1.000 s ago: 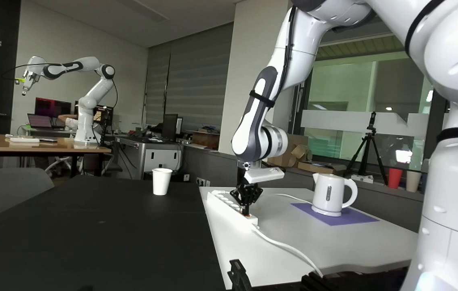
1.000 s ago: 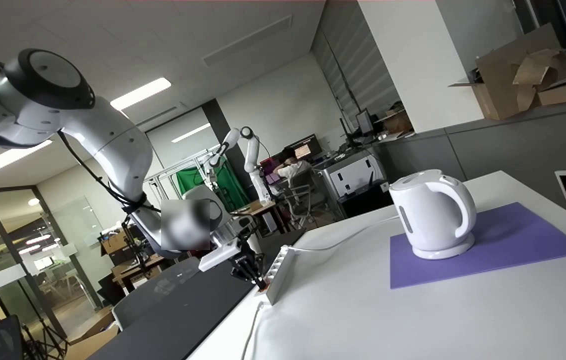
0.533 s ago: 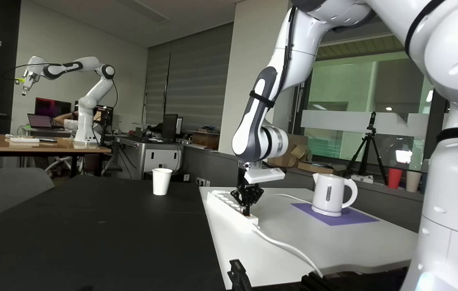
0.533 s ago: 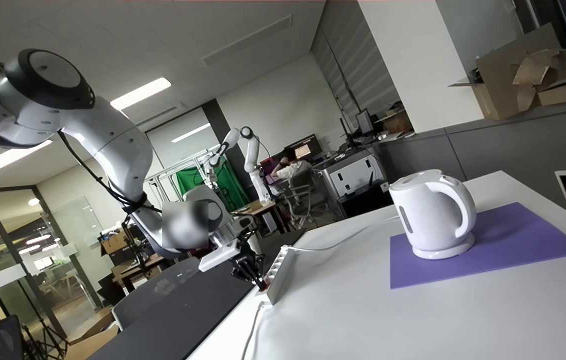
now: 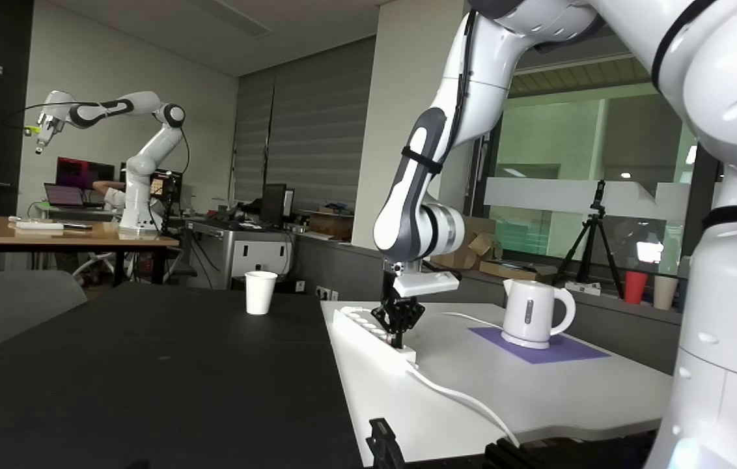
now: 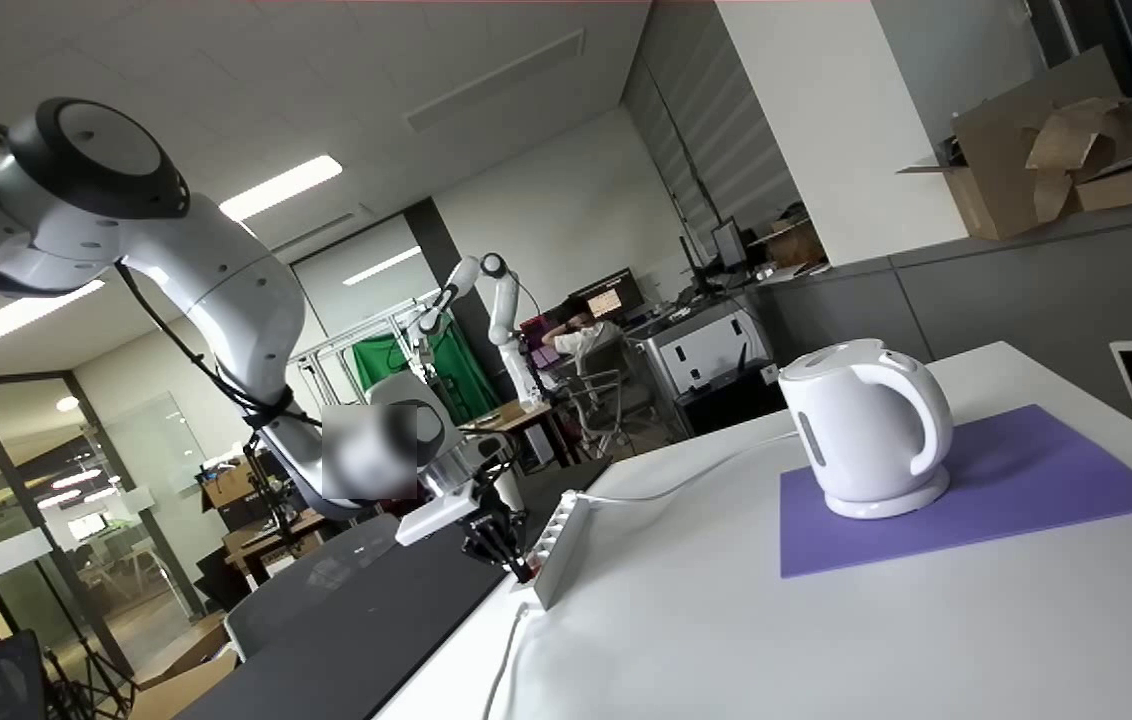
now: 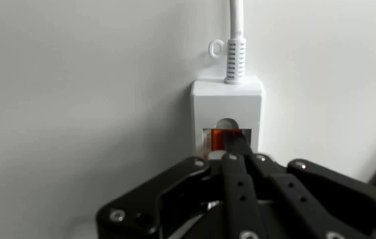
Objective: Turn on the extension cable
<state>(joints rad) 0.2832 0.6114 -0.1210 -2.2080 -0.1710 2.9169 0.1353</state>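
One loop on the extension cable, clear only in wrist view.

I note a white worktop beside a black worktop, with a grey chair at the latter's edge. Beyond, I record pale walls, lowered grey blinds and a large window. Ceiling lights are lit.

A white kettle stands on a purple mat, a white cup on a black table.
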